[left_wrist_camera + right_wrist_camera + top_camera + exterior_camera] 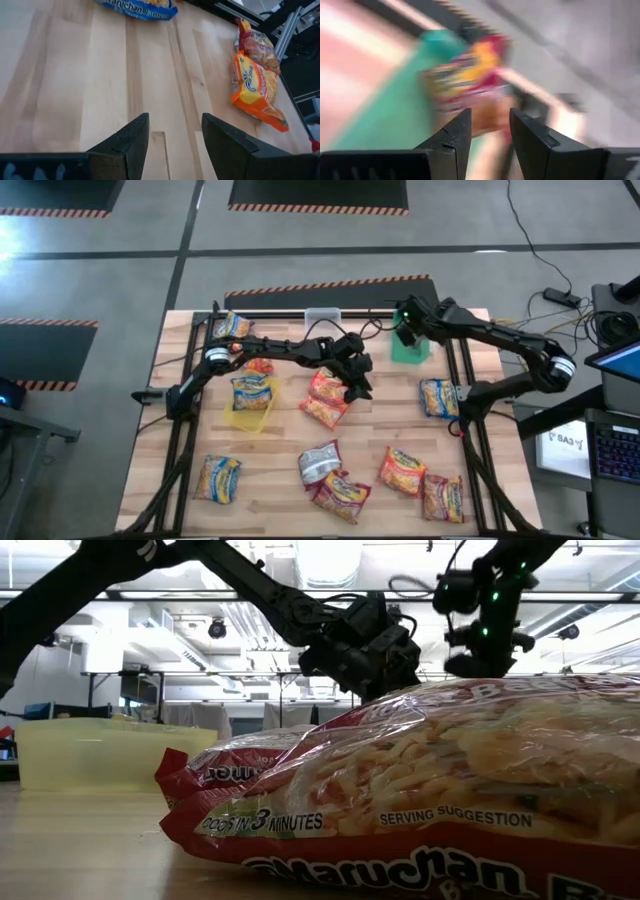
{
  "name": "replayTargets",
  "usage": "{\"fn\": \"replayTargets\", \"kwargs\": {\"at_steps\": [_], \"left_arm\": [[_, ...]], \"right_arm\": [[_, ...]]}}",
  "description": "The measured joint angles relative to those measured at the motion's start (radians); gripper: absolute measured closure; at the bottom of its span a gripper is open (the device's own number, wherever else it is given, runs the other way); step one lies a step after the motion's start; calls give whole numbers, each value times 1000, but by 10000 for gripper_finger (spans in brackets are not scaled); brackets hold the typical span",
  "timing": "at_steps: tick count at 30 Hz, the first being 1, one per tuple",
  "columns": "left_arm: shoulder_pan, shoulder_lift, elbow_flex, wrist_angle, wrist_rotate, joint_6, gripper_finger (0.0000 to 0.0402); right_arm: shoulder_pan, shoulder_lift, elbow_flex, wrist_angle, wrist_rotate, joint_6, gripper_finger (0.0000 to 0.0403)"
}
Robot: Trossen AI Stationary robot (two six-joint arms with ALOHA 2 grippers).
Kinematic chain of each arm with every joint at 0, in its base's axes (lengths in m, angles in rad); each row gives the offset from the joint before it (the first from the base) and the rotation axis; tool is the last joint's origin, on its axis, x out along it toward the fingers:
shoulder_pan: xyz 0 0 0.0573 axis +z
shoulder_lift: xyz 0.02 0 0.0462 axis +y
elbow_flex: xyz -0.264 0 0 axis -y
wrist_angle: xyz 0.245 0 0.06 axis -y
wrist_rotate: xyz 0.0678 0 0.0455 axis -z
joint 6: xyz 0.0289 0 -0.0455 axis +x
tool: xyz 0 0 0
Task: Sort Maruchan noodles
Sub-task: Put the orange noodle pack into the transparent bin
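Several Maruchan packets lie flat on the wooden table: two red ones (pixel 324 398) at the middle, a silvery one (pixel 318 462), a dark red one (pixel 340 495) and orange ones (pixel 402 470) nearer the front. A yellow-and-blue packet (pixel 252 392) lies in the yellow tub (pixel 250 418). My left gripper (pixel 358 388) hangs open and empty above the table, just right of the red packets; its wrist view (pixel 175 120) shows bare wood between the fingers. My right gripper (pixel 405 322) is open over the green tub (pixel 408 348). Its blurred wrist view shows a red-and-yellow packet (pixel 465 82) at the tub (pixel 395 115), beyond the fingertips.
A clear tub (pixel 322 317) stands at the far edge. More packets lie at the far left (pixel 232 326), front left (pixel 218 478), right (pixel 440 397) and front right (pixel 442 498). Black frame rails (pixel 470 430) run along both table sides. Bare wood shows between the middle packets and the right one.
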State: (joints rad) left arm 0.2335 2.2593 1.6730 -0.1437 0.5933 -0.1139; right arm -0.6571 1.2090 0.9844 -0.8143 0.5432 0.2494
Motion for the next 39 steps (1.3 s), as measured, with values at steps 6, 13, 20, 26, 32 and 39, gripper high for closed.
{"fn": "replayTargets", "kwargs": {"at_steps": [6,13,20,26,32,39], "left_arm": [[-11,-1,0,-64,22,19,235],[-28,-25,0,-187,19,71,235],[-73,-71,0,-288,-42,134,235],[-112,-103,-16,-415,-167,158,235],[-126,-231,-187,-403,-258,142,235],[-146,-489,-488,-157,-503,52,235]], "right_arm": [[62,-68,-4,10,-300,95,280],[235,-105,-10,11,-307,162,280],[396,-94,-26,7,-307,251,280],[506,-96,-74,-4,-308,321,280],[563,-108,-122,2,-308,370,280],[600,-101,-177,156,-312,408,280]]}}
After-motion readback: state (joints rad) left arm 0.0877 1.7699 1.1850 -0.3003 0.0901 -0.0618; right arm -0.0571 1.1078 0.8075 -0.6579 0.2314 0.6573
